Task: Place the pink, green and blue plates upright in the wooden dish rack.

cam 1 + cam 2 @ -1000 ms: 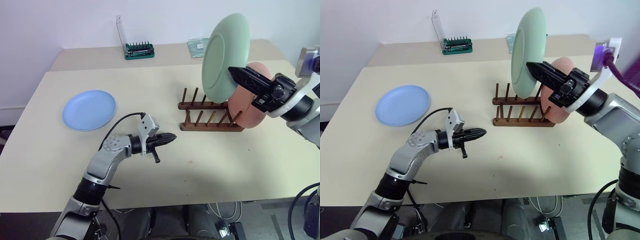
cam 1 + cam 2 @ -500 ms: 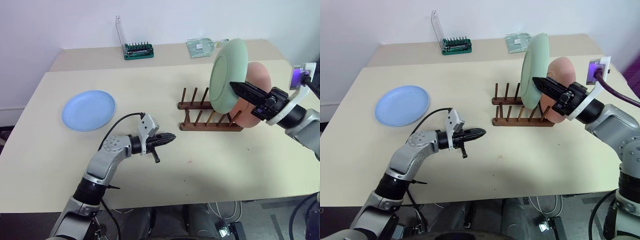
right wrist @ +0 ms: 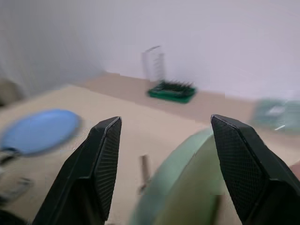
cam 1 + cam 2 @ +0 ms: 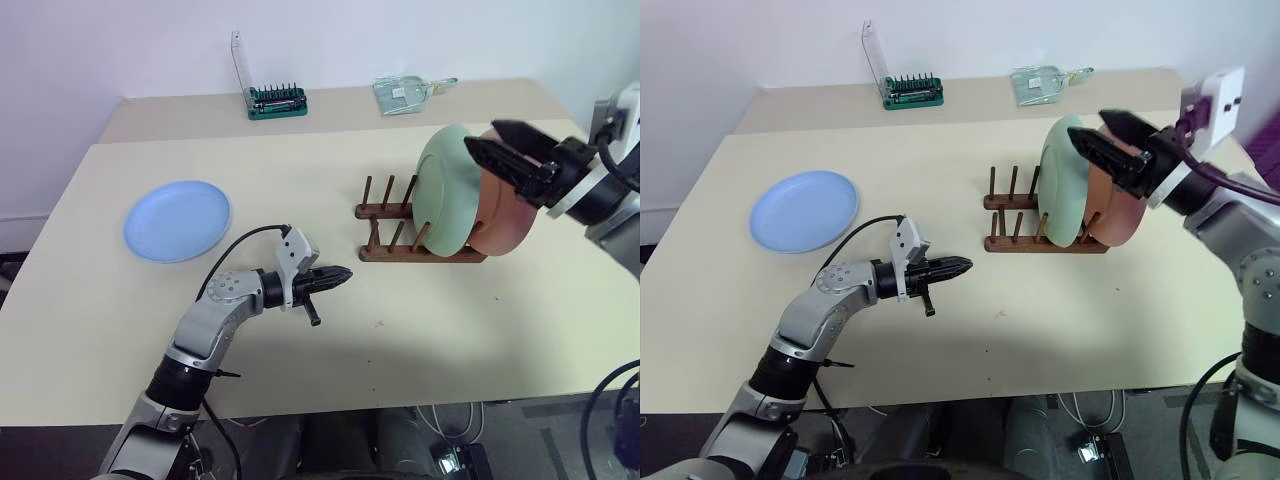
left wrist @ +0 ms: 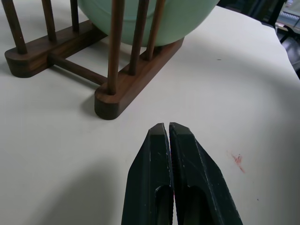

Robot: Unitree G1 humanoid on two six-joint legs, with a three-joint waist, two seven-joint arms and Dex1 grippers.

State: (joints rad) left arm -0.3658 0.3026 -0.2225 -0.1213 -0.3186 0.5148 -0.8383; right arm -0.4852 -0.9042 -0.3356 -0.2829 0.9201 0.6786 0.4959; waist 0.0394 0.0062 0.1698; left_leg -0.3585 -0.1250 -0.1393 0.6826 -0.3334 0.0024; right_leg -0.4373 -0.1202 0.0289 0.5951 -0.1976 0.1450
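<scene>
The green plate (image 4: 448, 190) stands upright between the pegs of the wooden dish rack (image 4: 395, 250). The pink plate (image 4: 505, 215) stands upright right behind it. My right gripper (image 4: 483, 136) is open, its fingers spread just over the green plate's upper rim (image 3: 187, 187) and holding nothing. The blue plate (image 4: 178, 220) lies flat on the table at the far left. My left gripper (image 4: 345, 273) hovers shut and empty over the table in front of the rack's near rail (image 5: 126, 84).
A green screwdriver-bit holder (image 4: 278, 100) and a clear plastic dustpan (image 4: 405, 92) sit on the raised back ledge. A small red mark (image 4: 379, 323) is on the tabletop near the left gripper. Open table lies between the blue plate and the rack.
The right gripper lowered the green plate into the rack in front of the pink plate, then opened and let it go. The left arm stayed still.
</scene>
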